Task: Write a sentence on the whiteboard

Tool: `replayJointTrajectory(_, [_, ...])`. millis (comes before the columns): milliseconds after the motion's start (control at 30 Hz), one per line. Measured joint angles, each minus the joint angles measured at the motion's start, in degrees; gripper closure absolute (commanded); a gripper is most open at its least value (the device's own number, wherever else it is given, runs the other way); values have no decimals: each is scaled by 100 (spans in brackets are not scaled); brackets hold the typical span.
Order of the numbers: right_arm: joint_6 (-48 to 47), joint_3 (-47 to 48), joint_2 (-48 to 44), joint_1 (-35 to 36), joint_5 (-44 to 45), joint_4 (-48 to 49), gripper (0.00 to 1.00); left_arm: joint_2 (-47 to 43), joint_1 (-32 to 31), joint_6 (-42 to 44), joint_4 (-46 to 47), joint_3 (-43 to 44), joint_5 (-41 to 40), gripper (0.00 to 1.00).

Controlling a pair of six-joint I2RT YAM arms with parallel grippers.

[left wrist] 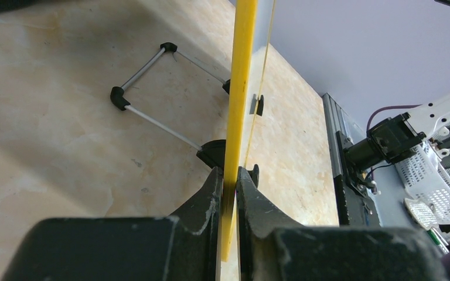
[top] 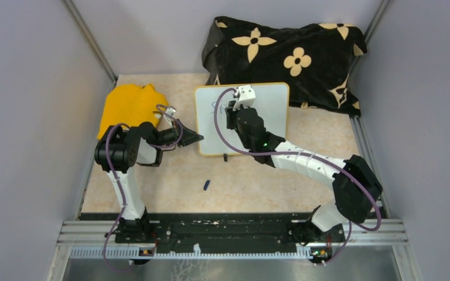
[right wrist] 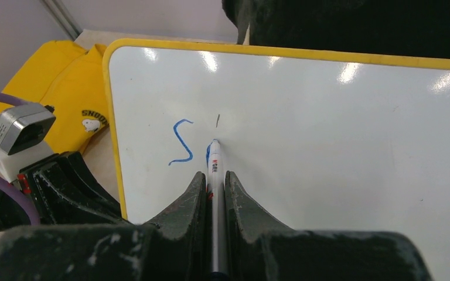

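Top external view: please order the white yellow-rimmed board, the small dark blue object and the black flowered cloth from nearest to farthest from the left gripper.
1. White yellow-rimmed board: left gripper grips its left edge.
2. Small dark blue object: on the table, toward the bases.
3. Black flowered cloth: far back, right.

Left arm (top: 128,188) and right arm (top: 304,164): white links, black joint housings, purple cables (top: 216,120). Green lamp (top: 265,143) lit on right forearm. White camera block (top: 245,93) at its 12 o'clock end. Right gripper (right wrist: 215,177): black fingers (right wrist: 181,216), scuffed.
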Motion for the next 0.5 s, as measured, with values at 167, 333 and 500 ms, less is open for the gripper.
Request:
replayJointTrajectory(167, [0, 20, 17, -37, -4, 4, 100, 0, 0, -2, 0, 0, -2, 100])
replayJointTrajectory(333, [11, 11, 17, -79, -13, 7, 100, 0, 0, -2, -2, 0, -9, 100])
replayJointTrajectory(500, [24, -114, -44, -101, -26, 57, 100, 0, 0, -2, -2, 0, -15, 100])
